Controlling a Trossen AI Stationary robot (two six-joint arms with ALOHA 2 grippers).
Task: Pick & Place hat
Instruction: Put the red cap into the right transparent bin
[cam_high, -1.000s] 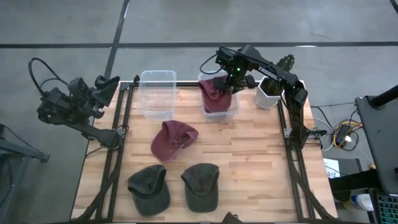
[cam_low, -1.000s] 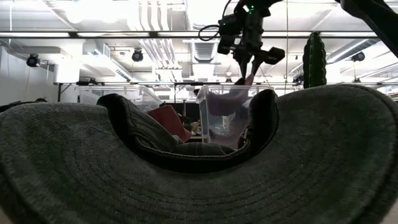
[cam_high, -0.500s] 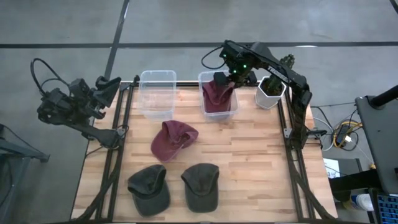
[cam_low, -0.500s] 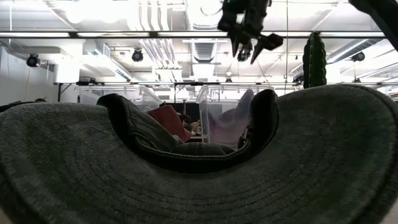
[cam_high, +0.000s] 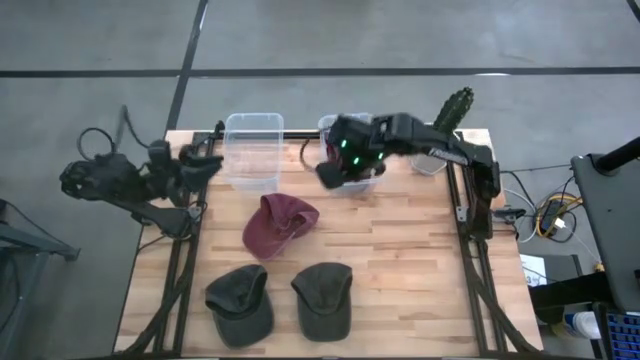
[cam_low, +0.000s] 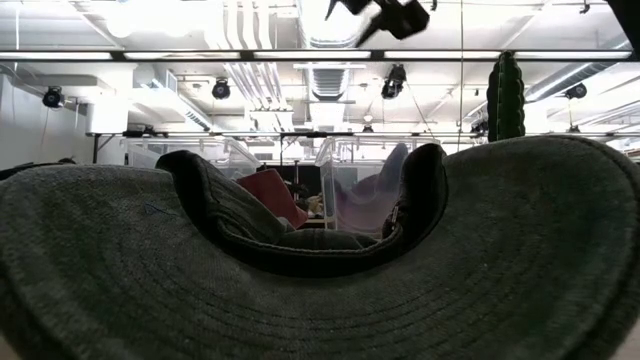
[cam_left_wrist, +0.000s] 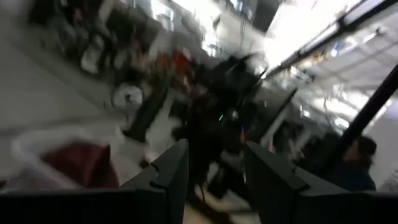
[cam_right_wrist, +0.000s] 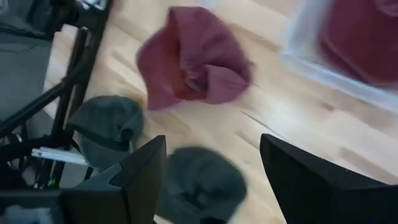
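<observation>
The right hand (cam_high: 333, 172) is spread wide and holds nothing, above the desk. The left hand (cam_high: 205, 163) is spread too.

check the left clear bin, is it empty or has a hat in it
Empty: the high view shows bare bottom through the left clear bin; no hat inside.

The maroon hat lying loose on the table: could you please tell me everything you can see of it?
The maroon hat is a soft cloth cap, crumpled, its crown folded in on itself and its brim facing away from the clear bins. It lies on the bare wooden table near the middle, touched by no claw. Two dark green hats lie nearer the front edge, apart from it. The open right claw hangs above the table, empty.
</observation>
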